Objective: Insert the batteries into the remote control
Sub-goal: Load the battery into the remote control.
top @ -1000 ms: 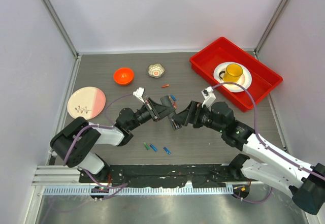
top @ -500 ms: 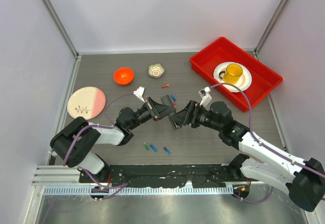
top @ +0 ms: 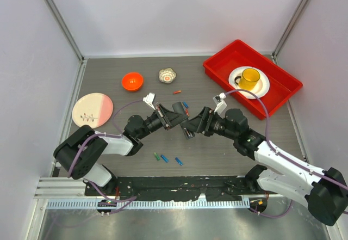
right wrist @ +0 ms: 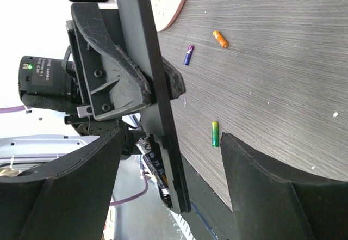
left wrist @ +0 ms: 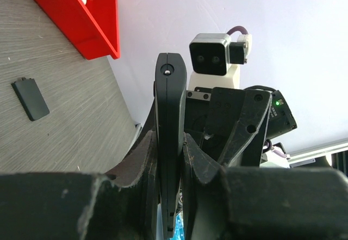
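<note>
My left gripper (top: 172, 117) is shut on the black remote control (top: 178, 111) and holds it off the table; in the left wrist view the remote (left wrist: 170, 104) stands edge-on between my fingers (left wrist: 142, 164). My right gripper (top: 192, 127) is open, its jaws wide apart on either side of the remote's (right wrist: 148, 87) lower end. A dark battery (right wrist: 154, 165) sits in the remote's open back. Loose batteries lie on the table: green (top: 156, 156), blue (top: 165, 159), blue (top: 178, 161), orange (top: 176, 92), and two by the remote (top: 186, 105).
The remote's black battery cover (left wrist: 30, 99) lies flat on the table. A red tray (top: 283, 96) with a plate and yellow cup stands at the back right. An orange bowl (top: 132, 80), a small patterned bowl (top: 167, 75) and a pink plate (top: 92, 109) lie to the left.
My right wrist has shifted slightly toward the remote. My left gripper and the remote have not moved.
</note>
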Controlling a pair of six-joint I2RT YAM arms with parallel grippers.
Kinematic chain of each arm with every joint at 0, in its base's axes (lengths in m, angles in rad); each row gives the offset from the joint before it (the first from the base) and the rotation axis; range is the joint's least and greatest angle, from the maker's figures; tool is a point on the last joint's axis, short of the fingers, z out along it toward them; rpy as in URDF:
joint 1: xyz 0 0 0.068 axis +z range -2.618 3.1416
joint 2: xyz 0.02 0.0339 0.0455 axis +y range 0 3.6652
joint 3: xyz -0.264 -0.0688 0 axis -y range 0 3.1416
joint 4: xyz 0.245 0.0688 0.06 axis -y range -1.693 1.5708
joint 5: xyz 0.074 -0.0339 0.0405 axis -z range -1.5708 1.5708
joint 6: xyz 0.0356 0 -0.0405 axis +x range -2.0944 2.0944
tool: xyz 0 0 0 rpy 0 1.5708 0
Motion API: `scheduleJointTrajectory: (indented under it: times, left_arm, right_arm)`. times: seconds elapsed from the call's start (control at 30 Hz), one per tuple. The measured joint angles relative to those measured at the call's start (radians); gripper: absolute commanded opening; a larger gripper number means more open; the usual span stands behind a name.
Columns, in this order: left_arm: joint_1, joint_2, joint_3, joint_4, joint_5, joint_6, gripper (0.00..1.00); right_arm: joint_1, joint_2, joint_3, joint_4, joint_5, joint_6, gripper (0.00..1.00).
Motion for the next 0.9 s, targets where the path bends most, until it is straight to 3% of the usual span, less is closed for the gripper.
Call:
scheduleJointTrajectory:
  times: [0.53,0.9]
  left_arm:
    - [0.0,0.0,0.005,0.0,0.0,0.0,0.0]
    - [0.0,0.0,0.005,0.0,0.0,0.001,0.0]
  right_arm:
    - [-0.005,0.011,-0.037,0.023,-0.004,0.022,0.74]
    - [-0.005,0.01,-0.043,0.04,-0.014,0.029,0.8]
